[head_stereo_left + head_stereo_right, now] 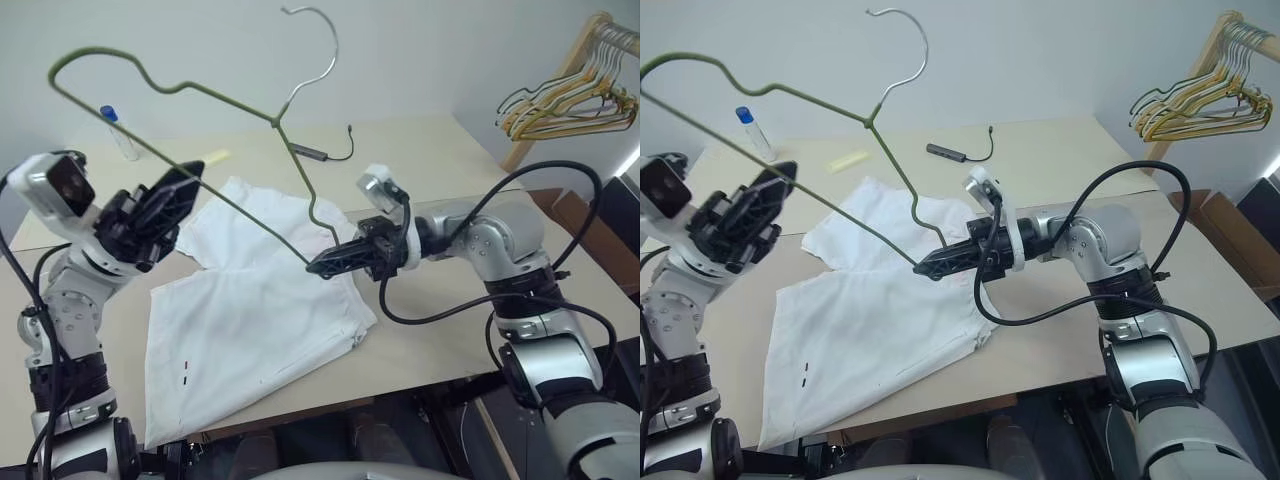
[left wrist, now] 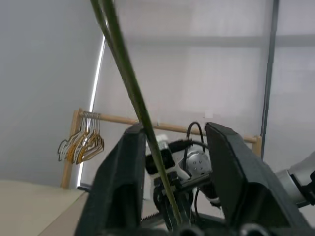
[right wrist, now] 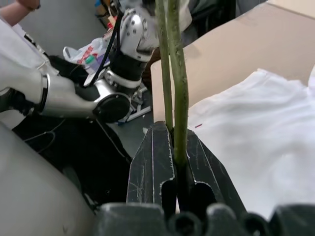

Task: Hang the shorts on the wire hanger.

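Right gripper (image 1: pixel 318 267) jaws clamped on the springy hanger (image 1: pixel 200 89); left gripper (image 1: pixel 178 185) jaws apart around its wire. Shorts (image 1: pixel 250 320) lie limp, light.

My right gripper (image 1: pixel 318 267) points left, fingers pinched tight on the hanger (image 1: pixel 190 150) corner. My left gripper (image 1: pixel 185 185) is raised, aimed up and right, fingers parted around the wire.
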Motion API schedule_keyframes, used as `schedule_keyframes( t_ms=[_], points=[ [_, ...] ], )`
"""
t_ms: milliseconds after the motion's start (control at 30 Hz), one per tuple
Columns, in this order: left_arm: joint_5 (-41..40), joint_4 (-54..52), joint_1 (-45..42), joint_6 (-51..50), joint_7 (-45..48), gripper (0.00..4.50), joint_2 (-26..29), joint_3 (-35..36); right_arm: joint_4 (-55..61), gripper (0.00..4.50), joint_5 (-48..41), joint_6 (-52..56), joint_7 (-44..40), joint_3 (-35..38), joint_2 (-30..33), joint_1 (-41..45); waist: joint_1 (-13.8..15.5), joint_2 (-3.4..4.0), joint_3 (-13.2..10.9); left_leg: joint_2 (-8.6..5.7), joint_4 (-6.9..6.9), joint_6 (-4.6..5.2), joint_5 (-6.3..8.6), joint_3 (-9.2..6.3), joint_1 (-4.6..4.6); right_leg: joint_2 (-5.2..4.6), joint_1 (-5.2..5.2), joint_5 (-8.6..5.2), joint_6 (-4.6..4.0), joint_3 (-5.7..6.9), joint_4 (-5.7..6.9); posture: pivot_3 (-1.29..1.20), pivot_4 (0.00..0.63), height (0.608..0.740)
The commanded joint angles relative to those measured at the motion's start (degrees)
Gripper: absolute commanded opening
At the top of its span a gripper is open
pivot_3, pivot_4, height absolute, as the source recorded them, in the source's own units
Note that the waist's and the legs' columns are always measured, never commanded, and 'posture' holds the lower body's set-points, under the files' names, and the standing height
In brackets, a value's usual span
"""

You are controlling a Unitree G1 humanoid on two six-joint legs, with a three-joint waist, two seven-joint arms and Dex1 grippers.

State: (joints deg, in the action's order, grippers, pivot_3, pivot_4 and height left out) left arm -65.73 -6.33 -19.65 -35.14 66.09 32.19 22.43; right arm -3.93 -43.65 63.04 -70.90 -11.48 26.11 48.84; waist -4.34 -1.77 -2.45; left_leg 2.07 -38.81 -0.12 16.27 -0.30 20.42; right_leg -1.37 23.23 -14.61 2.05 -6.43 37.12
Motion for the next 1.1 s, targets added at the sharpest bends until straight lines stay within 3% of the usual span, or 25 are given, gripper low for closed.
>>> schedule_keyframes(
  t_ms=[33,167,367,600,667,800,1100],
  points=[
    [6.2,0.8,0.6,0.9,-2.0,3.22,1.6,-2.8,0.9,0.0,-3.2,1.3,2.8,6.0,-0.8,0.7,0.1,0.0,0.0,0.0,0.0,0.0,0.0,0.0,0.0,0.0,0.0,0.0,0.0,0.0,0.0,-0.01,0.0,0.74],
    [15.5,-0.1,4.5,4.1,-1.7,4.48,3.8,-6.9,3.0,0.0,-6.3,5.7,6.9,11.5,1.4,-2.5,0.2,0.02,0.0,-0.01,0.02,0.0,0.0,0.0,0.01,-0.01,0.0,0.04,-0.06,-0.01,-0.01,-0.02,0.0,0.74],
    [35.2,-5.5,9.7,12.6,-1.7,4.48,12.4,-17.3,9.1,0.0,-8.3,15.4,14.0,17.9,10.7,-14.3,0.7,0.08,-0.1,-0.05,0.02,0.0,0.0,0.02,0.15,-0.07,0.05,0.03,-0.06,0.02,-0.12,-0.02,0.0,0.74],
    [43.4,-7.9,11.5,19.2,0.7,4.48,15.9,-22.9,9.9,0.0,-11.5,24.8,16.8,25.2,19.3,-23.7,0.1,0.32,-0.2,-0.04,0.07,0.01,0.01,0.23,0.02,-0.02,0.1,-0.16,0.34,-0.25,-0.1,-0.05,0.0,0.74],
    [43.9,-7.4,11.3,20.0,1.0,4.48,15.7,-23.2,6.6,0.0,-13.3,28.2,13.7,24.3,22.1,-24.9,0.0,0.32,-0.2,-0.03,0.08,0.02,0.01,0.24,-0.03,0.0,0.06,-0.17,0.35,-0.26,-0.1,-0.05,0.0,0.74],
    [44.8,-6.3,9.9,20.5,1.4,4.48,15.7,-23.4,-7.0,0.0,-16.3,29.5,11.9,15.5,27.6,-24.7,-0.5,0.25,-0.3,-0.03,0.06,0.03,0.02,0.31,-0.16,-0.02,-0.08,-0.16,0.38,-0.34,-0.12,-0.05,0.0,0.74],
    [45.9,-6.4,10.3,21.6,1.9,4.48,15.7,-23.1,-14.4,0.0,-13.2,29.4,11.1,11.3,27.9,-24.6,-1.4,0.27,-0.3,-0.04,0.05,0.06,0.03,0.33,-0.11,-0.01,-0.04,-0.13,0.46,-0.4,-0.13,-0.04,0.0,0.74]
  ],
)
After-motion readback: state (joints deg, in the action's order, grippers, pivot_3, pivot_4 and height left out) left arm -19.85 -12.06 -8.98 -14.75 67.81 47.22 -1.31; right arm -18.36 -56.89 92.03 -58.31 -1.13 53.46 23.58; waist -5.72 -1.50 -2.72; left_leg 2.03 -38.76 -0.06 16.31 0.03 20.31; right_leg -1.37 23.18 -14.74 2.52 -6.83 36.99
